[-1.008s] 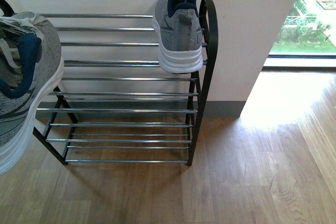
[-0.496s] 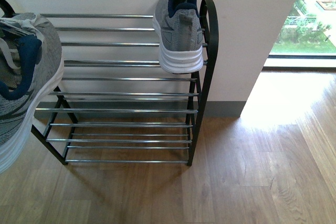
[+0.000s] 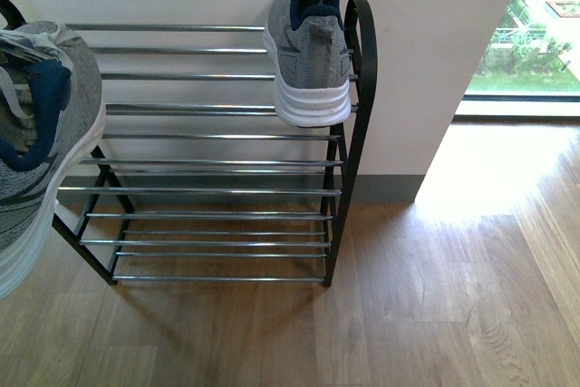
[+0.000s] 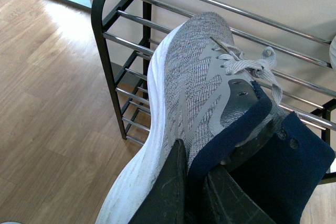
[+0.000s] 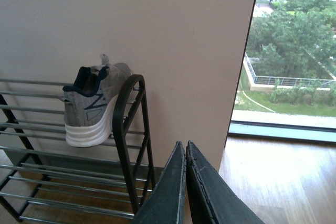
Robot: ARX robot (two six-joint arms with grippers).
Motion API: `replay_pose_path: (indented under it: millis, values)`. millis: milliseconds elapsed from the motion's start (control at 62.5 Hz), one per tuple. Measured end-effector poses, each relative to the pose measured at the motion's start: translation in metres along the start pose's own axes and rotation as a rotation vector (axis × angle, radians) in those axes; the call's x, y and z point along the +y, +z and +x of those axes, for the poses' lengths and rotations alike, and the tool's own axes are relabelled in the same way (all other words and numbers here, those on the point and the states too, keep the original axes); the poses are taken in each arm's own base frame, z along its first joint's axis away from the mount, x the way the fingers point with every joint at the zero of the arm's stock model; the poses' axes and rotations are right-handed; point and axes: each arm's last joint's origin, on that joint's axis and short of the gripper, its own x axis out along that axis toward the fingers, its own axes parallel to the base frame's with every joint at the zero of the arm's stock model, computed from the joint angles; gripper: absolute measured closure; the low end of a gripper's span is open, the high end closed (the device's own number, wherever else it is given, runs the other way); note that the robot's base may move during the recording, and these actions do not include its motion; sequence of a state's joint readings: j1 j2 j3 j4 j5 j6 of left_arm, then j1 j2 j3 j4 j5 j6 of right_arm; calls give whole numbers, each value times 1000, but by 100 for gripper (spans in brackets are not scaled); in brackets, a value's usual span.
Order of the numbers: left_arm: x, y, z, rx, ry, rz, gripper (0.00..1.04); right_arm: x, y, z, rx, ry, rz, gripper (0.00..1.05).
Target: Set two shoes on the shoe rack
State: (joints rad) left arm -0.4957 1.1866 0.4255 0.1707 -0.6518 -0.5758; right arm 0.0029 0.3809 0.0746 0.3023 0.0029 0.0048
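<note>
The shoe rack (image 3: 362, 61) is stood against a pale wall (image 3: 435, 43) on a wooden floor (image 3: 435, 296), with its chrome bars run left to right in several tiers. One grey sneaker (image 3: 308, 52) is carried on the top tier at the rack's right end, just beside the rounded black side frame. Its long axis is laid across the bars, with the toe turned to the wall and the white heel hung over the front bar toward the robot. It is set upright on its sole.

The second grey sneaker (image 3: 41, 160) is held in the air at the rack's left end. Its toe is pointed at the upper bars, its heel is kept nearer the robot, and it is rolled so that the white sole is turned to the right. Contact with the bars cannot be told.

In the left wrist view, the navy heel collar of this sneaker is seen pinched by the left gripper (image 4: 190, 182) (one finger outside, one inside).

The right gripper (image 5: 185, 145) is raised near the rack's right end, with its fingers pressed together on nothing.
</note>
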Motion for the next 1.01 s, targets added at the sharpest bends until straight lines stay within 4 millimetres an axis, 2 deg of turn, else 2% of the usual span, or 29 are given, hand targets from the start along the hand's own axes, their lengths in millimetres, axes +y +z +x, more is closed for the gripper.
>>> replay_pose_path:
  millis: [384, 688, 832, 1008]
  values:
    - [0, 0, 0, 0, 0, 0, 103, 0, -12, -10, -13, 0, 0, 103]
    - [0, 0, 0, 0, 0, 0, 103, 0, -12, -15, -24, 0, 0, 103]
    - [0, 0, 0, 0, 0, 0, 103, 0, -15, -26, -16, -1, 0, 103]
    - [0, 0, 0, 0, 0, 0, 103, 0, -15, -26, -20, -1, 0, 103]
